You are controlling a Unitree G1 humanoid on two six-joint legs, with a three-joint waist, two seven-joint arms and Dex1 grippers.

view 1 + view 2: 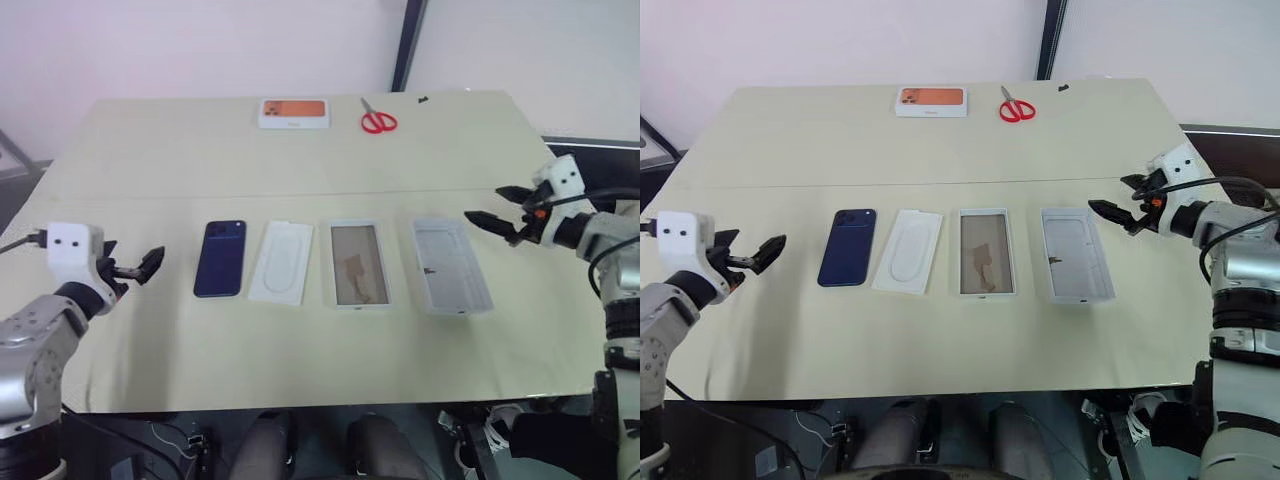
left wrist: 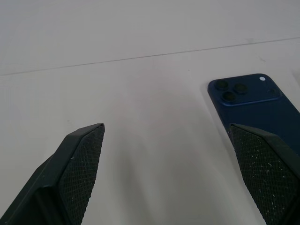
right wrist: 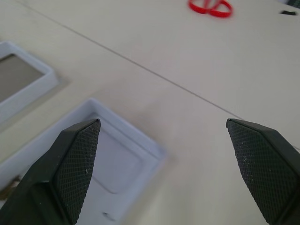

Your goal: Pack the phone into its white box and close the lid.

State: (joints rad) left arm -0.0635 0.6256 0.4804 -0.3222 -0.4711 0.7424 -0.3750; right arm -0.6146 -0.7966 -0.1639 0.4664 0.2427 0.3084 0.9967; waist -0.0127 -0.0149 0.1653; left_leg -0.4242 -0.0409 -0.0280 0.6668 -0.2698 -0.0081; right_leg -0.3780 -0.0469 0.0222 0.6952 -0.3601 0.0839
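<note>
left tool (image 2: 164, 173) apart | right tool (image 3: 164, 168) apart, empty | phone (image 1: 220, 258) flat, beside insert (image 1: 281, 262)

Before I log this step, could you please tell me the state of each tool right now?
Left tool: open, holding nothing, beside the phone.
Right tool: open, holding nothing, beside the lid.

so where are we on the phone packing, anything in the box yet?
Nothing packed yet. The phone lies face down on the table, apart from the white box, whose tray holds nothing; the lid lies inner face up beside it. In hand: nothing, the left end effector is open near the phone and the right end effector open by the lid. Left: pick up the phone, put it in the box, close the lid.
</note>
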